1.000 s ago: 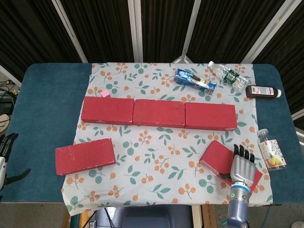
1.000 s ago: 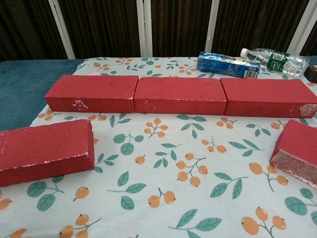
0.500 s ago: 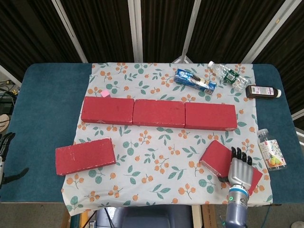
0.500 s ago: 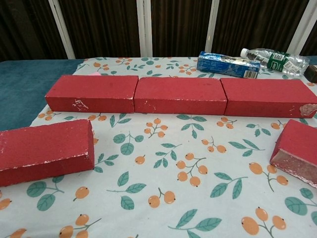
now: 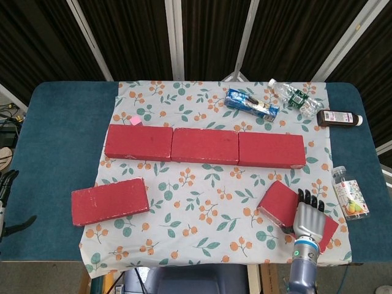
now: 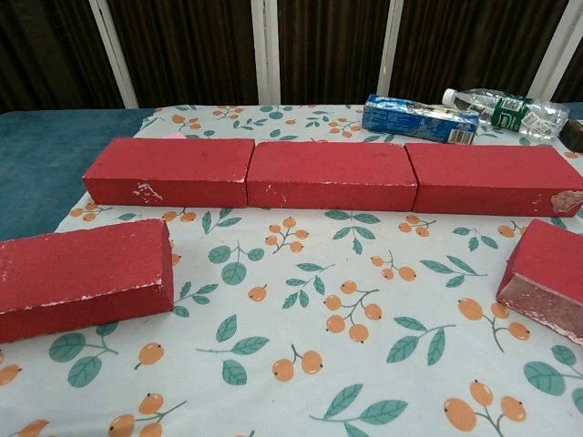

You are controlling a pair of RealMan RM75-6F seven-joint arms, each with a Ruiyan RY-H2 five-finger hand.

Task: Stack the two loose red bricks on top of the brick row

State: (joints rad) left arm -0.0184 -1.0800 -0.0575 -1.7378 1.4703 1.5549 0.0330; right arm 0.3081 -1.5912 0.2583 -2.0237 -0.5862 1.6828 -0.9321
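Here the right hand (image 5: pixel 310 219) rests atop the near-right loose brick (image 5: pixel 283 203) (grip unclear), the left hand (image 5: pixel 5 197) hangs off the table's left edge, state unclear, and the other loose brick (image 5: pixel 110 201) lies near-left of the brick row (image 5: pixel 204 146).

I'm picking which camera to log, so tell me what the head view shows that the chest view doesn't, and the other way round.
Only the head view shows the right robot hand over the right loose brick, the left robot hand off the table's left edge and the clear fruit-label package.

The chest view shows more clearly the bricks' front faces, including the chipped corner on the row's right end.

Both show the three-brick row, the left loose brick, the blue packet and the plastic water bottle.
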